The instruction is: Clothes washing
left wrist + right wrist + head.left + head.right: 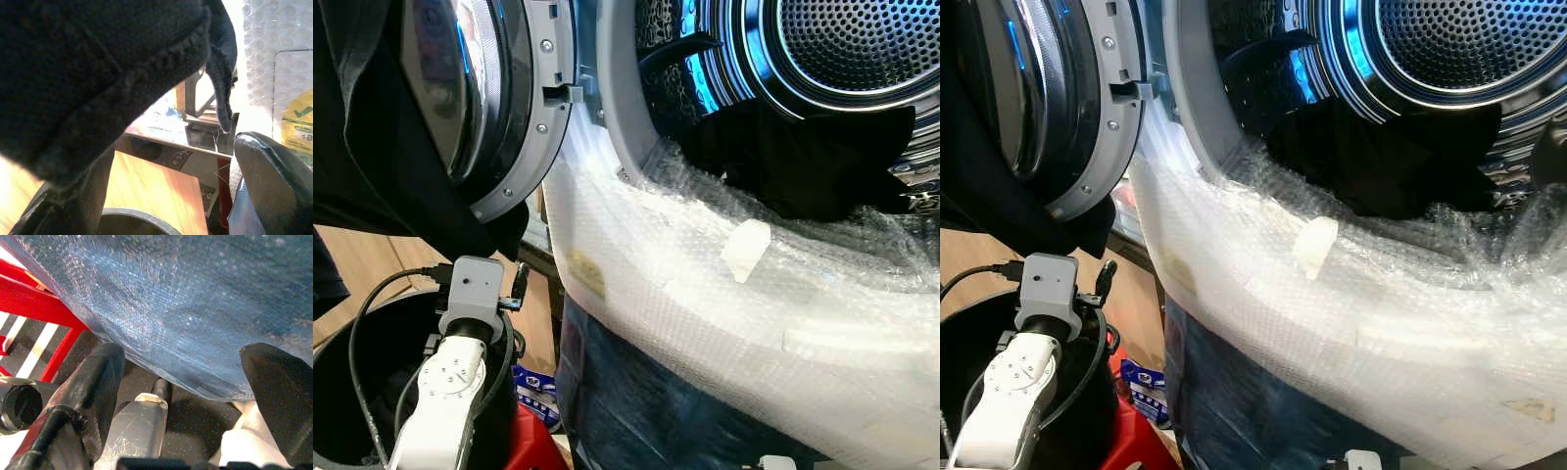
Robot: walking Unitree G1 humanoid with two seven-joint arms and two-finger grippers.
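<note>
Left pincer (161, 161) open near dark garment (88, 68), upper left of frame; right pincer (190, 382) fingers apart, empty.

A sheet of clear bubble wrap (705, 284) drapes over the machine's front, with a yellow sticker (587, 272) showing beneath it. Below, a red metal frame (34, 298) stands on dark floor beside a wooden board (156, 191).

left arm (440, 401) raised, right hand (186, 382) open
</note>
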